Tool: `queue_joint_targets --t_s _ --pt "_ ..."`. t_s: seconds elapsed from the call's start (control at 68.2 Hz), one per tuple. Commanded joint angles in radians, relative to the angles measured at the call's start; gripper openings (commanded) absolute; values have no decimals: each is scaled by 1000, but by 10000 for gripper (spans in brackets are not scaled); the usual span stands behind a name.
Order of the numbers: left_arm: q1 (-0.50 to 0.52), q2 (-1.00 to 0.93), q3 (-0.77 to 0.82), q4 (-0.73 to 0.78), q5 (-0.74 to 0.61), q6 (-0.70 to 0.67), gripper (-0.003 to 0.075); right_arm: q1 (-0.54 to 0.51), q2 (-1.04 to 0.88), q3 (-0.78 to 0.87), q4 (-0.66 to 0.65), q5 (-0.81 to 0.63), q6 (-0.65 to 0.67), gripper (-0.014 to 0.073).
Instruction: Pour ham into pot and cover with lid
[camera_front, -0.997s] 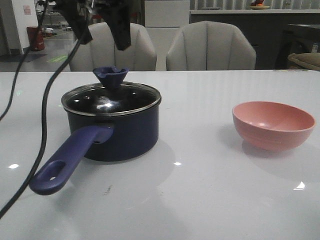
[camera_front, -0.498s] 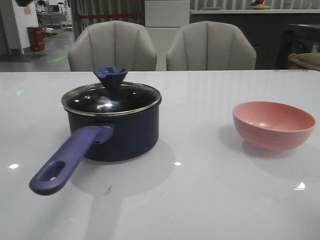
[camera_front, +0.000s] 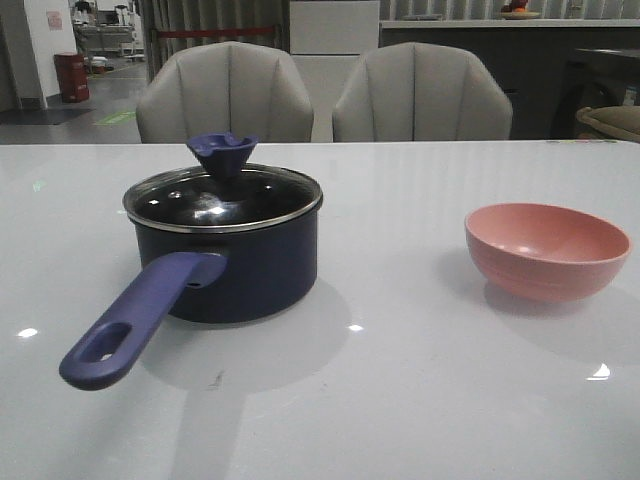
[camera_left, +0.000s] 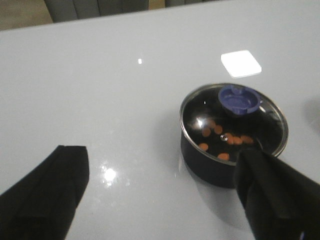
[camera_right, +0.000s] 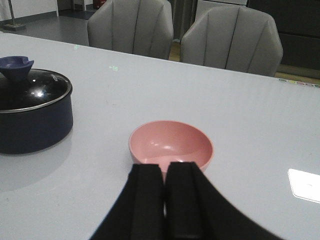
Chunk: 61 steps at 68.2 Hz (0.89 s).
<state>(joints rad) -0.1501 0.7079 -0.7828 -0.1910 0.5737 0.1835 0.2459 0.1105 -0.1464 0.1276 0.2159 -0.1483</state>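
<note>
The dark navy pot stands at the left of the white table, its purple-blue handle pointing to the front left. The glass lid sits on it, knob up. In the left wrist view the ham shows as several orange chunks under the lid. My left gripper is open and empty, above and to the side of the pot. My right gripper is shut and empty, just short of the pink bowl. Neither gripper shows in the front view.
The pink bowl stands empty at the right of the table. Two grey chairs stand behind the table's far edge. The pot and lid also show in the right wrist view.
The left arm and its cable, above the pot a second ago, have gone up and out of the front view. The lid stays on the pot. The bowl has not moved.
</note>
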Motion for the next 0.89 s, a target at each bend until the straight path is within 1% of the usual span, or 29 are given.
queue_joint_targets --t_s 0.0,0.205,0.293,0.352,0.44,0.528,0.557,0.572,0.586,0.63,0.645,0.689,0.748,0.879 --pt "-2 -140 88 -26 -174 -2 624 1 8 -28 3 -86 -10 162" --pt "-12 -386 312 -23 -294 -2 623 1 8 -28 3 -86 -10 162" --pt "-27 -453 386 -24 -312 -2 622 1 8 -28 3 -86 -10 162" --pt "-40 -489 431 -24 -325 -2 607 1 8 -28 3 -86 -10 162" --pt "-49 -515 462 -22 -356 -2 536 1 8 -28 3 -86 -10 162" --pt "-52 -520 467 -22 -362 -2 400 1 8 -28 3 -86 -10 162" --pt "-52 -520 467 -22 -362 -2 347 1 8 -28 3 -86 -10 162" --pt "-52 -520 467 -22 -362 -2 307 1 8 -28 3 -86 -10 162" --pt "-52 -520 467 -22 -362 -2 294 1 8 -28 3 -86 -10 162" --pt "-52 -520 467 -22 -370 -2 213 1 8 -28 3 -86 -10 162" --pt "-52 -520 467 -22 -372 -2 174 1 8 -28 3 -86 -10 162" --pt "-52 -520 467 -22 -379 -2 103 1 8 -28 3 -86 -10 162" --pt "-52 -520 467 -22 -379 -2 125 1 8 -28 3 -86 -10 162" --pt "-52 -520 467 -22 -379 -2 113 1 8 -28 3 -86 -10 162"
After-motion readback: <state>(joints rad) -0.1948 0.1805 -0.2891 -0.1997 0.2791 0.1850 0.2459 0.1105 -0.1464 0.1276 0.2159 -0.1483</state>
